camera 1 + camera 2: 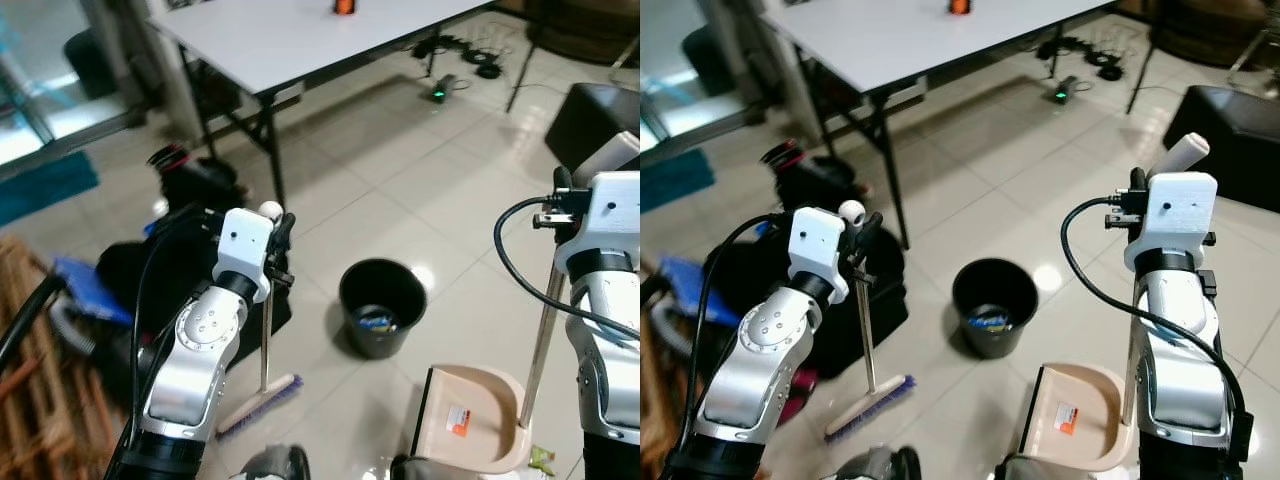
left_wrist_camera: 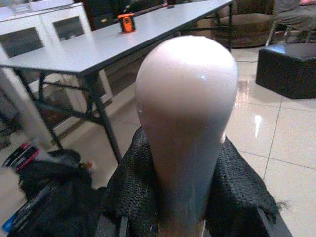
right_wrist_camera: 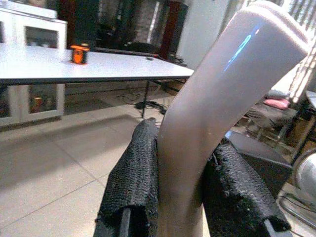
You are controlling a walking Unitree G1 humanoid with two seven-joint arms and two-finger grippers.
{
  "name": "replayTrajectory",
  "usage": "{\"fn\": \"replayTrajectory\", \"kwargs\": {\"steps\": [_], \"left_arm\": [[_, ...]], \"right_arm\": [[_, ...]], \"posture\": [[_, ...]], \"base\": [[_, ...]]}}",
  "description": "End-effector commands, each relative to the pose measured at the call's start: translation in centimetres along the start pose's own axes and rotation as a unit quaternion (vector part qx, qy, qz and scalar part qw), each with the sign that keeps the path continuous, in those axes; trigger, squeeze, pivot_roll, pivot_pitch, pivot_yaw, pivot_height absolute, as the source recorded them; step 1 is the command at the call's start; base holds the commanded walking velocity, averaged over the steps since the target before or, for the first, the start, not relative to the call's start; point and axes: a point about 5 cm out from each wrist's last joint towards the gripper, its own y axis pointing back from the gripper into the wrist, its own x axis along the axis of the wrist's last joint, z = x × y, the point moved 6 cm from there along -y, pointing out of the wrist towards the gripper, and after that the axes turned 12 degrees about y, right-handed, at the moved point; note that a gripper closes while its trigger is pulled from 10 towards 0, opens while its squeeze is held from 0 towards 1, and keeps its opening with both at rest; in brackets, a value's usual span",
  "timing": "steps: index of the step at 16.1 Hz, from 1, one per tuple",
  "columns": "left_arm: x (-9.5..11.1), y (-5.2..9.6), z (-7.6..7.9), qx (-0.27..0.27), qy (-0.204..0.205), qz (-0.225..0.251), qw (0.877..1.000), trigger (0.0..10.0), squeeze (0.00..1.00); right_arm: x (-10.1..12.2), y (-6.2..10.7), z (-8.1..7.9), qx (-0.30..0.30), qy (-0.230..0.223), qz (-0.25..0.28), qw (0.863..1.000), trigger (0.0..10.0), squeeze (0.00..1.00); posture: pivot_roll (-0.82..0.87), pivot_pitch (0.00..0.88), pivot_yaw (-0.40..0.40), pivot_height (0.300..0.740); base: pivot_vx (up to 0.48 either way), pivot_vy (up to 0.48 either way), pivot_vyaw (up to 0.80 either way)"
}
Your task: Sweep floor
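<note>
left hand (image 2: 185, 217) clamped on broom (image 1: 868, 330) knob, bristles on floor (image 1: 400, 190) beside black bin (image 1: 382, 305) | right hand (image 3: 180, 207) shut round dustpan (image 1: 1080, 420) handle | both look light, stiff, smooth plastic, so grip high and firm

Tiled floor (image 1: 400, 190) carries a black bin (image 1: 382, 305) centre; broom head (image 1: 258, 405) near left; dustpan (image 1: 470, 420) near right.
</note>
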Motion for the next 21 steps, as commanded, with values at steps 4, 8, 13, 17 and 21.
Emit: {"fn": "replayTrajectory", "kwargs": {"steps": [4,8,13,17,21], "left_arm": [[0.6,0.2,-0.5,0.006,-0.009,0.008,1.000,10.0,0.00],[0.7,0.5,-1.0,0.025,-0.007,0.013,1.000,10.0,0.00],[0.8,0.6,-0.9,0.013,-0.013,0.004,1.000,10.0,0.00],[1.4,-0.1,-0.9,0.010,-0.005,0.009,1.000,10.0,0.00],[0.6,0.5,-0.3,0.018,-0.022,0.005,1.000,10.0,0.00]], "right_arm": [[0.4,0.4,-0.1,-0.004,0.010,0.016,1.000,10.0,0.00],[0.3,0.4,-1.1,0.019,0.001,0.010,1.000,10.0,0.00],[-1.1,1.3,-1.4,-0.001,-0.054,-0.029,0.998,10.0,0.00],[-1.5,1.9,-1.1,-0.013,-0.058,-0.045,0.997,10.0,0.00],[-1.7,2.6,-0.5,-0.013,-0.040,-0.053,0.998,10.0,0.00]], "posture": [[-0.07,0.049,0.033,0.740],[-0.07,0.059,-0.003,0.740],[-0.05,0.069,0.001,0.740],[-0.07,0.070,0.003,0.740],[-0.08,0.070,-0.015,0.740]], "base": [[-0.318,0.000,0.00],[-0.313,0.000,0.00],[-0.049,0.000,-0.48],[0.000,0.000,-0.80],[0.000,0.000,-0.80]]}}
